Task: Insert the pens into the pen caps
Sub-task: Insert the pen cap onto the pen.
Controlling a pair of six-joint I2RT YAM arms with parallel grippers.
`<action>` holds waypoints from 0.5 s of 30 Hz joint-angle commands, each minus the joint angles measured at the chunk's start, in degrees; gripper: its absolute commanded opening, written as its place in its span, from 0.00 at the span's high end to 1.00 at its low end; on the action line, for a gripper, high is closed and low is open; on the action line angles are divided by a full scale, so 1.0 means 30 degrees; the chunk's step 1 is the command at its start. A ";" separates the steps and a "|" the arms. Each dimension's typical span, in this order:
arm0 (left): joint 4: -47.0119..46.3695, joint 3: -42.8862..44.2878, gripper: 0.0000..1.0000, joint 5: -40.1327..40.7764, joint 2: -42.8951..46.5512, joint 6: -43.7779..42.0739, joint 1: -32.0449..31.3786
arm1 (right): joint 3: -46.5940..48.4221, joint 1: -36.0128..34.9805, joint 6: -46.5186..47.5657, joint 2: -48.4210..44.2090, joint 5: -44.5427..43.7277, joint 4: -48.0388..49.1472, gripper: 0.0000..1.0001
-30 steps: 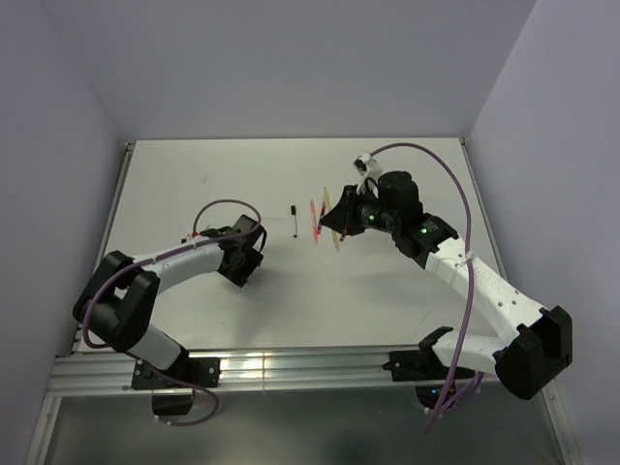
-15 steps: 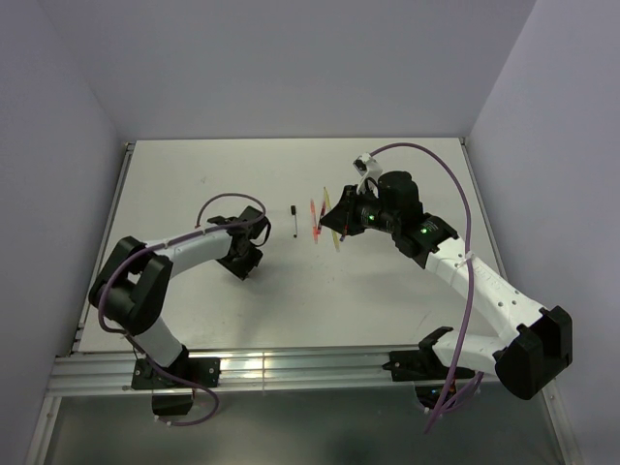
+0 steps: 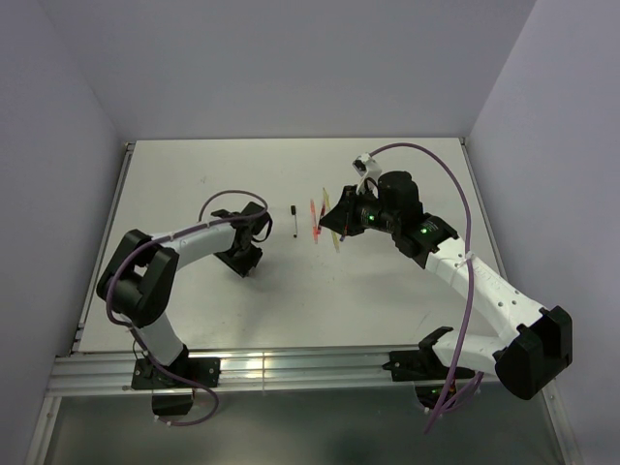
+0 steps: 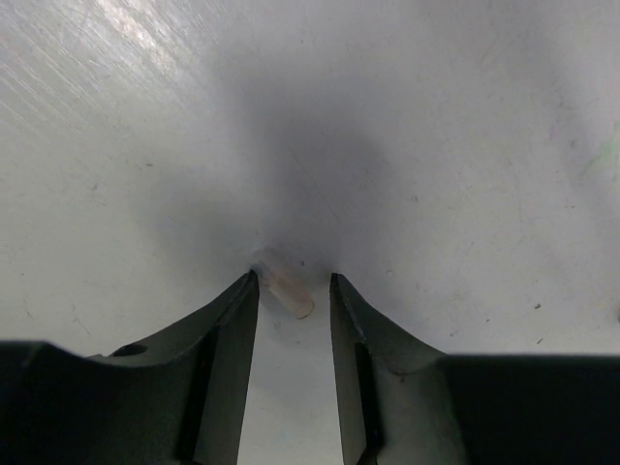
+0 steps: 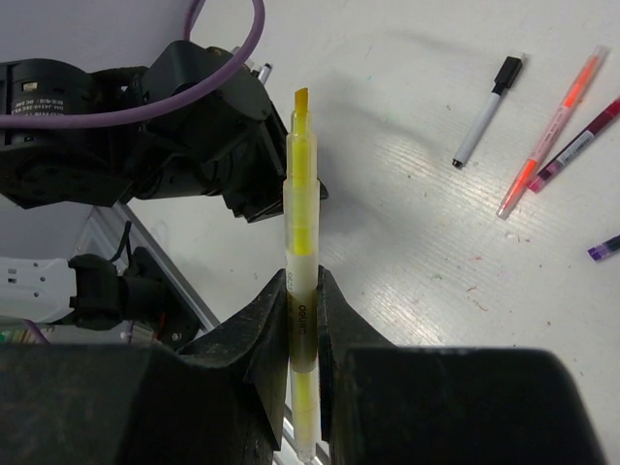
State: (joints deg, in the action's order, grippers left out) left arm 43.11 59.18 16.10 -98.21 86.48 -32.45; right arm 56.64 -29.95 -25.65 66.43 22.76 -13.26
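Left gripper [image 4: 294, 283] was down on the table [image 4: 436, 145], jaws parted either side of a clear pen cap [image 4: 287, 294]. It wasn't pinched, with a gap at its three o'clock side. Right gripper [image 5: 302, 295] was clamped on the yellow pen [image 5: 299, 194], tip pointing to twelve o'clock. White-black pen [image 5: 487, 114], orange pen [image 5: 552, 131] and purple pen [image 5: 581, 140] lay loose at two o'clock.

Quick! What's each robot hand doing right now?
Left gripper: open, jaws either side of a clear pen cap.
Right gripper: shut on the yellow pen.
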 commanded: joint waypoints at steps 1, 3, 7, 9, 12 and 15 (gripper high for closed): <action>0.0540 -0.0215 0.59 0.0990 -0.1275 -0.0232 0.0444 | 0.0191 0.0083 0.0288 -0.0348 0.0351 0.0552 1.00; 0.0716 -0.0098 0.59 0.1225 -0.1509 -0.0320 0.0561 | 0.0192 0.0083 0.0259 -0.0348 0.0439 0.0581 1.00; 0.0834 -0.0009 0.61 0.1460 -0.1949 -0.0641 0.0883 | 0.0163 0.0083 0.0229 -0.0377 0.0527 0.0581 1.00; 0.0863 0.0137 0.62 0.1519 -0.2242 -0.0759 0.1001 | 0.0192 0.0083 0.0229 -0.0377 0.0586 0.0581 1.00; 0.0834 0.0196 0.64 0.1548 -0.2535 -0.0993 0.1030 | 0.0163 0.0083 0.0200 -0.0348 0.0644 0.0581 1.00; 0.0513 0.0050 0.66 0.1402 -0.2711 -0.1139 0.1001 | 0.0162 0.0083 0.0229 -0.0377 0.0674 0.0552 1.00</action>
State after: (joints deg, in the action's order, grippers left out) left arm 46.17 62.39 16.49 -101.27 83.83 -30.30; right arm 56.66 -29.95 -25.65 66.43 23.86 -13.26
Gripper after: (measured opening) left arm 0.347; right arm 0.188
